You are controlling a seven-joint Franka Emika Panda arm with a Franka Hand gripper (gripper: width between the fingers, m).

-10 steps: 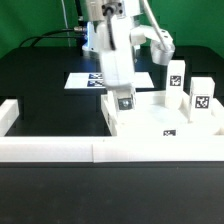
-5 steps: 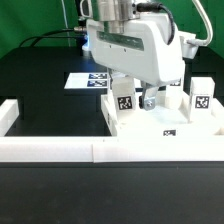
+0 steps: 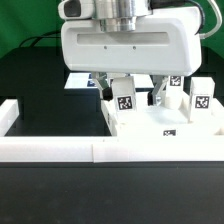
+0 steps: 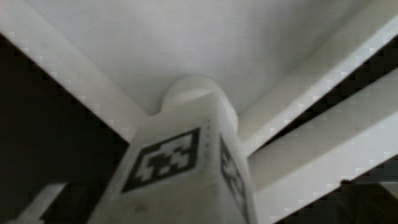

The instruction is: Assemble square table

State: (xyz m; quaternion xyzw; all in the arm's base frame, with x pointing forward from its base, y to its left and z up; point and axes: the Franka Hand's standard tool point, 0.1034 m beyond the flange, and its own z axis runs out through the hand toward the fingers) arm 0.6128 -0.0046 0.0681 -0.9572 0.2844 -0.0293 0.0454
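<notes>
- The gripper (image 3: 113, 92) hangs low over the near-left corner of the table top, its broad white body filling the upper middle of the exterior view. It is open around a leg (image 3: 124, 99), which stands upright beneath it; one finger (image 3: 106, 86) shows just beside the leg's upper end.
- In the wrist view the leg (image 4: 183, 150) runs straight away from the camera, its rounded end toward the slab and a black-and-white tag on the face turned to the lens. Whether that end touches the slab cannot be told.
- The table top (image 3: 165, 133) lies flat directly under the gripper, its raised rim close around the leg's lower end, a small tag on its near edge.
- Two more legs (image 3: 200, 100) stand upright toward the exterior view's right, one partly hidden behind the gripper body.
- The border wall (image 3: 60, 148) runs along the near side, touching the table top's front edge.
- Beyond the gripper, the marker board (image 3: 82, 80) lies on the black table (image 3: 40, 85).
</notes>
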